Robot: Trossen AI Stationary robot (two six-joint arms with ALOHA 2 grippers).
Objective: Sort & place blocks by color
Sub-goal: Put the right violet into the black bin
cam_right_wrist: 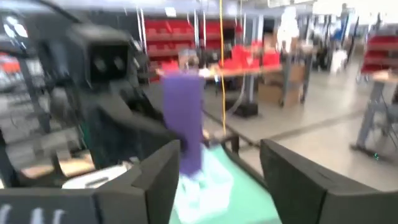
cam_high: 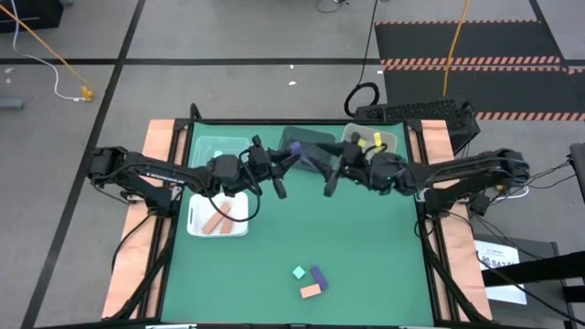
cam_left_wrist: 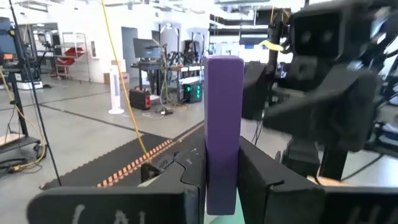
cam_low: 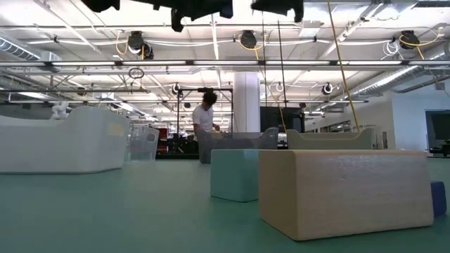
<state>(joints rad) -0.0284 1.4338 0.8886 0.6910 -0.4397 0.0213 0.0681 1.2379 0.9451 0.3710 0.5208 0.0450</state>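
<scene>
My left gripper (cam_high: 302,161) is shut on a purple bar (cam_left_wrist: 222,112) and holds it high above the table's far middle, just in front of the dark bin (cam_high: 306,140). My right gripper (cam_right_wrist: 217,180) is open and faces it from the right, a short gap away; the bar (cam_right_wrist: 185,118) shows ahead of its fingers. A mint cube (cam_high: 299,272), a purple block (cam_high: 318,276) and a salmon block (cam_high: 312,291) lie flat near the table's near edge. In the low view both grippers show only at the top edge. My left gripper pinches the purple bar between its two fingers (cam_left_wrist: 186,177), at the bar's lower part. The fingers come level from the table's left. The rest of the bar stands up above the fingers, lifted clear of the table.
A white tray (cam_high: 196,224) with salmon pieces lies at the left. Along the far edge stand a clear bin (cam_high: 212,146) with mint pieces, the dark bin, and a clear bin (cam_high: 388,137) with yellow blocks. A person stands far off in the room (cam_low: 204,116).
</scene>
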